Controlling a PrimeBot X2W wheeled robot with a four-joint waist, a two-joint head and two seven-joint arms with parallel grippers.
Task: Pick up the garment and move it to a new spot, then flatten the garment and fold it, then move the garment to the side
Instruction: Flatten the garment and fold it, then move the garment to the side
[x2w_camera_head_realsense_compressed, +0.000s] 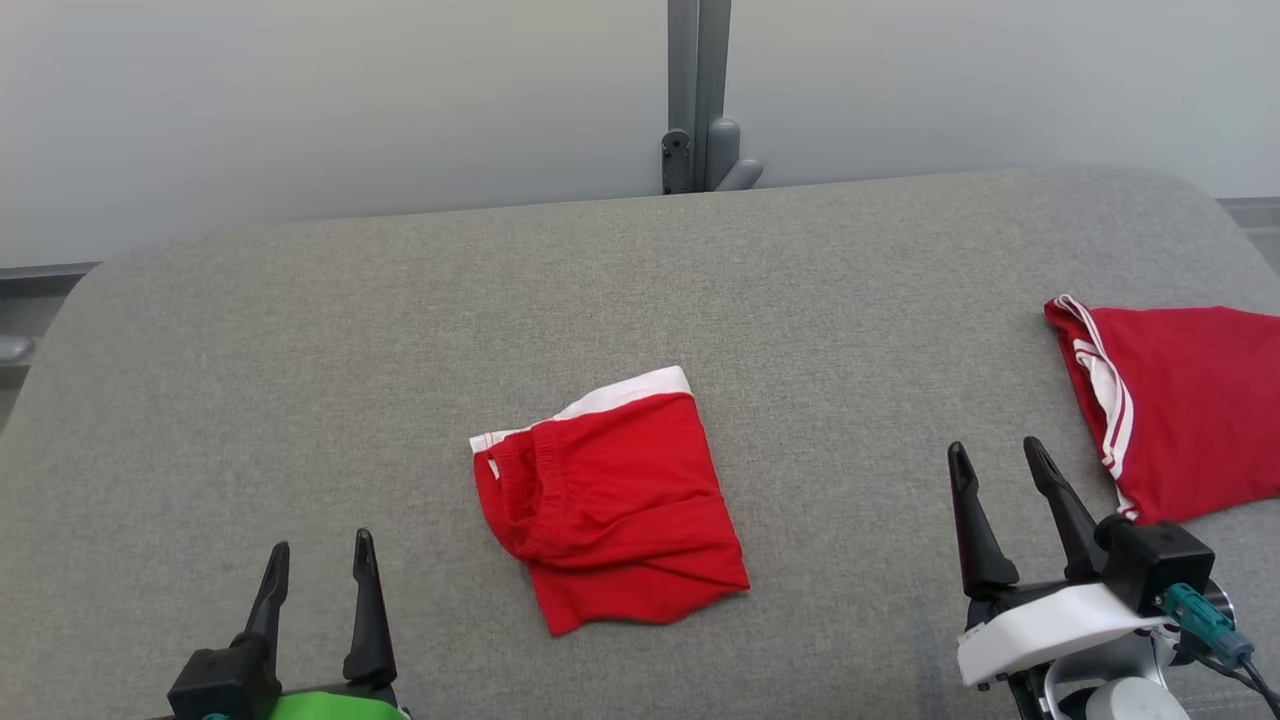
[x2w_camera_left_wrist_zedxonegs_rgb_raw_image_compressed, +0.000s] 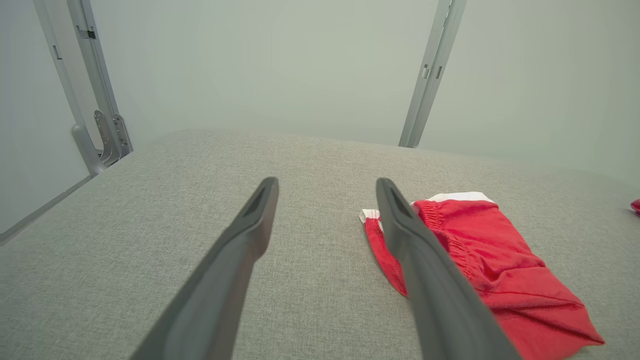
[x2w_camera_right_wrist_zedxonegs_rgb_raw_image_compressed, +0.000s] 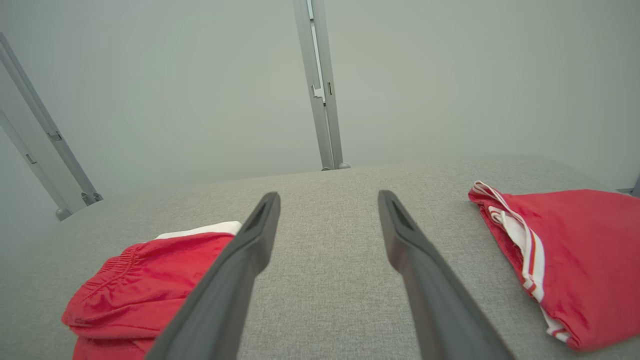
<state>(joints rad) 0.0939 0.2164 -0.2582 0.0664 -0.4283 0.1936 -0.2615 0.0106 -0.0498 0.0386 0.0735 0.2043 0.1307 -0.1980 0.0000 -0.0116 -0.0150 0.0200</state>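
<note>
A folded pair of red shorts with a white band (x2w_camera_head_realsense_compressed: 610, 500) lies in the middle of the grey padded table (x2w_camera_head_realsense_compressed: 300, 350). My left gripper (x2w_camera_head_realsense_compressed: 320, 560) stands open at the lower left, apart from the shorts and empty. In the left wrist view the red shorts (x2w_camera_left_wrist_zedxonegs_rgb_raw_image_compressed: 490, 260) lie to the right of my left gripper (x2w_camera_left_wrist_zedxonegs_rgb_raw_image_compressed: 325, 192), partly behind the right finger. My right gripper (x2w_camera_head_realsense_compressed: 995, 460) is open at the lower right, holding nothing. In the right wrist view the red shorts (x2w_camera_right_wrist_zedxonegs_rgb_raw_image_compressed: 145, 285) sit at the lower left of my right gripper (x2w_camera_right_wrist_zedxonegs_rgb_raw_image_compressed: 327, 205).
A second folded red garment with white stripes (x2w_camera_head_realsense_compressed: 1180, 410) lies at the table's right edge, just right of my right gripper; the same striped garment (x2w_camera_right_wrist_zedxonegs_rgb_raw_image_compressed: 565, 260) fills the right wrist view's right side. A grey metal post (x2w_camera_head_realsense_compressed: 700, 95) rises behind the table against a pale wall.
</note>
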